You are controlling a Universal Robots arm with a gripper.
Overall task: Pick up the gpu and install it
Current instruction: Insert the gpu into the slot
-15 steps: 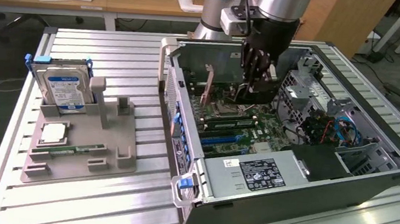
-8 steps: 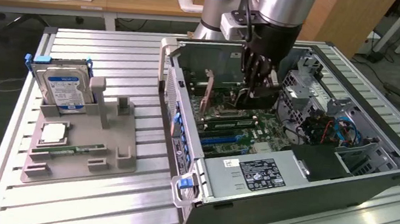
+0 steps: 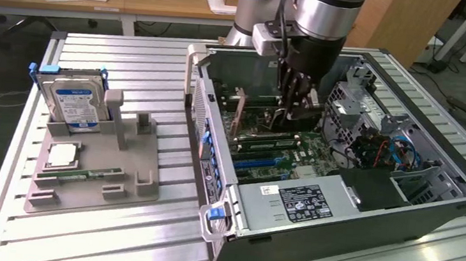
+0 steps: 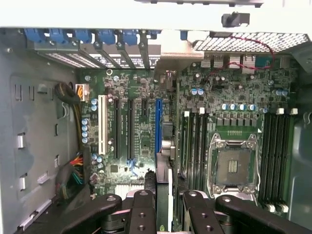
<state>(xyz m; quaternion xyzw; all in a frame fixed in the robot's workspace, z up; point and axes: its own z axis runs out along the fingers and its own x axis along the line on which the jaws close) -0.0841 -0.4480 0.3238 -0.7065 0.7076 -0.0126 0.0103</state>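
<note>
Claw (image 3: 296, 114) is down inside the open pc case (image 3: 360, 239), over the mainboard (image 4: 234, 102), btwn the back wall w/ blue clips and the drive cage (image 3: 363, 111).

Wrist view: gpu (image 4: 163, 183) sits edge-on btwn the two fingers (image 4: 144, 209). Claw looks clamped on it, jaws narrow but not fully together.

Key relation: blue slot (image 4: 158, 124) lies straight beyond the card's leading edge. Long axes of card and slot run the same way, near enough in line. Can't tell if the edge touches the slot. Judgement: card not yet seated.

On the counter (image 3: 137, 57), at the exterior view's left and well apart from the claw, a grey holder (image 3: 126, 178) carries the hard drive (image 3: 73, 102) & memory stick (image 3: 83, 172).
</note>
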